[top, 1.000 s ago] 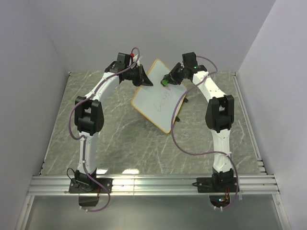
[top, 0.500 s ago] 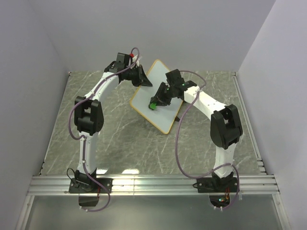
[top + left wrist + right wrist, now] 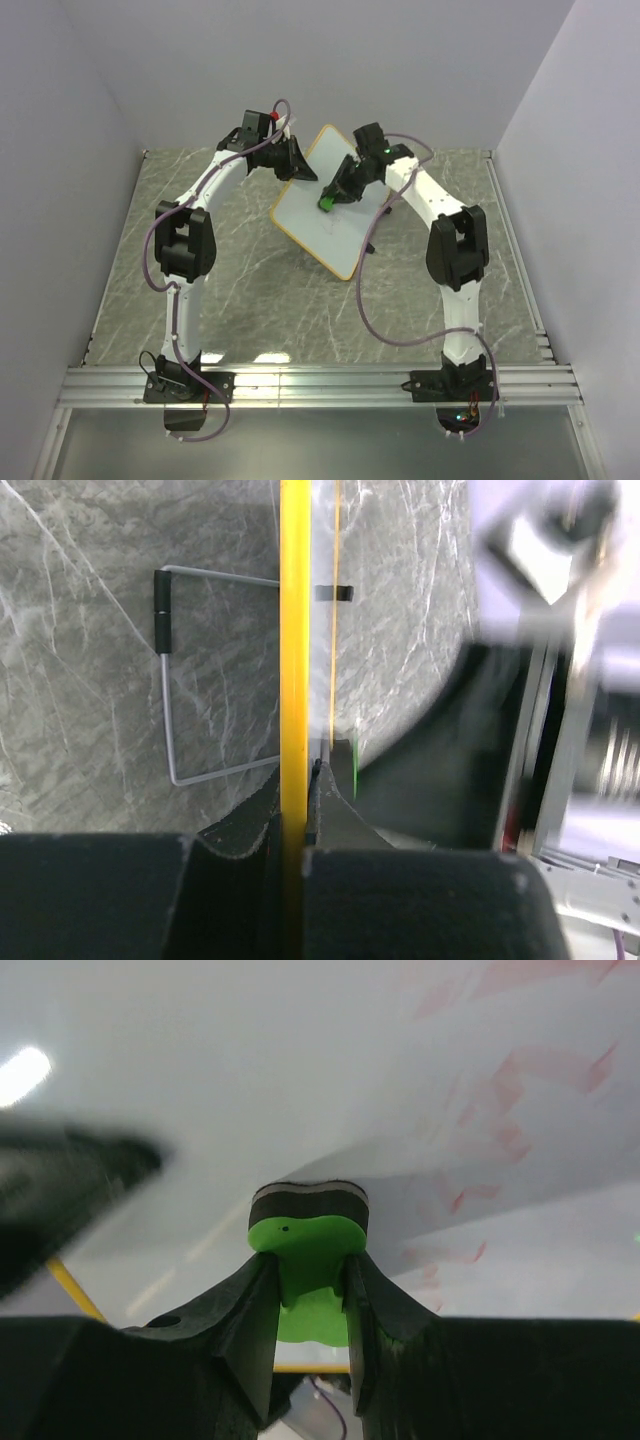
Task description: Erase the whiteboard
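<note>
The whiteboard [image 3: 318, 228] is leaning tilted at the far middle of the table [image 3: 250, 300], with the left fingers [image 3: 250, 820] pinching its yellow rim [image 3: 294, 630]. The right fingers [image 3: 250, 1310] are pinching a green eraser [image 3: 308, 1260] against its face. Faint red smears [image 3: 500, 1135] are showing beside it, so the erasing looks only partly done.

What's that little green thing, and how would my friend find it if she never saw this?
Find the grey marble table, then the yellow-rimmed whiteboard propped up in its middle. Against its white face sits the eraser, pinched in the shut jaws of the right gripper. It is the only bright green block there.
</note>
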`<state>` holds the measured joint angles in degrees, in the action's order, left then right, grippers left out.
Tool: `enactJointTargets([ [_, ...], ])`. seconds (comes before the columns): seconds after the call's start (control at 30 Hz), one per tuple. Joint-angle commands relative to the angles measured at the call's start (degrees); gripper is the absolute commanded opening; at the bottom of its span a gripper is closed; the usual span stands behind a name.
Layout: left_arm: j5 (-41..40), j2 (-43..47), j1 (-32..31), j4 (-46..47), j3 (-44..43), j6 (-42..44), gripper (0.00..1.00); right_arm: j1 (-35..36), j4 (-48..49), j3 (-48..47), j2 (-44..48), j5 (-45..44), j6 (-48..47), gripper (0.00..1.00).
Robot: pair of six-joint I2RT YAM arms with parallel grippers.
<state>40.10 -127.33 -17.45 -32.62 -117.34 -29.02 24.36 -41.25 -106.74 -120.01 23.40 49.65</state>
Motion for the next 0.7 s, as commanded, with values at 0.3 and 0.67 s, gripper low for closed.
enactJointTargets([
  [0.3, -9.2, 0.7, -3.7, -10.1, 0.2, 8.6, 0.00, -8.6, -5.9, -18.3, -18.5, -6.5, 0.7, 0.00],
  [0.67, -9.7, 0.3, -3.8, -9.0, 1.5, 7.9, 0.00, 1.7, 3.2, -1.3, -3.5, 1.5, 4.2, 0.00],
])
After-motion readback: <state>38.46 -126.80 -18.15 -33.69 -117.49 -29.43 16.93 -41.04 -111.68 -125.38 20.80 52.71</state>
